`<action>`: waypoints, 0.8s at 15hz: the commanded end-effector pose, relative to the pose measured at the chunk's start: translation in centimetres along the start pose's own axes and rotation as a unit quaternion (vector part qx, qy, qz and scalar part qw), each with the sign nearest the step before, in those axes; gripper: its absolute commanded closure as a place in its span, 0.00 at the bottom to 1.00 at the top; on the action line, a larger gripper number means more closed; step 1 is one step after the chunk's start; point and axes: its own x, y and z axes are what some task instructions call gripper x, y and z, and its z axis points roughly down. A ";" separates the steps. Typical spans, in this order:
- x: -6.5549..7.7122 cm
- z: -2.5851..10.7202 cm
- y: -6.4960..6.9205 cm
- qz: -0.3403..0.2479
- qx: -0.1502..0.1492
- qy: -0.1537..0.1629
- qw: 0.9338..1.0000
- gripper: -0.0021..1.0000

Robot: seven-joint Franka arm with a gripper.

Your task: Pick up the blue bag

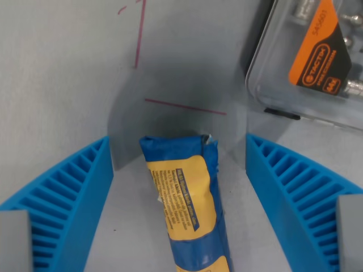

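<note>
Grey tabletop [62, 73], marked with thin magenta lines [184, 106], is filling the wrist view, and we are seeing a clear plastic case [306, 68] with an orange label lying toward two o'clock. Our gripper [180, 170] is hanging with its ribbed blue fingers [68, 192] spread wide apart, gripping nothing. Between them the blue bag [187, 209] (with a yellow printed panel) is lying flat, running from the centre toward six o'clock, touching neither finger.

Clear plastic case [309, 62] near upper right.
</note>
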 end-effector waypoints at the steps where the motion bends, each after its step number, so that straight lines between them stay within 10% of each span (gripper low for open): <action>1: 0.2 1.5 -0.1 -0.009 -0.002 0.031 0.999 1.00; 12: 0.0 -0.4 -0.2 -0.009 -0.002 0.031 0.999 1.00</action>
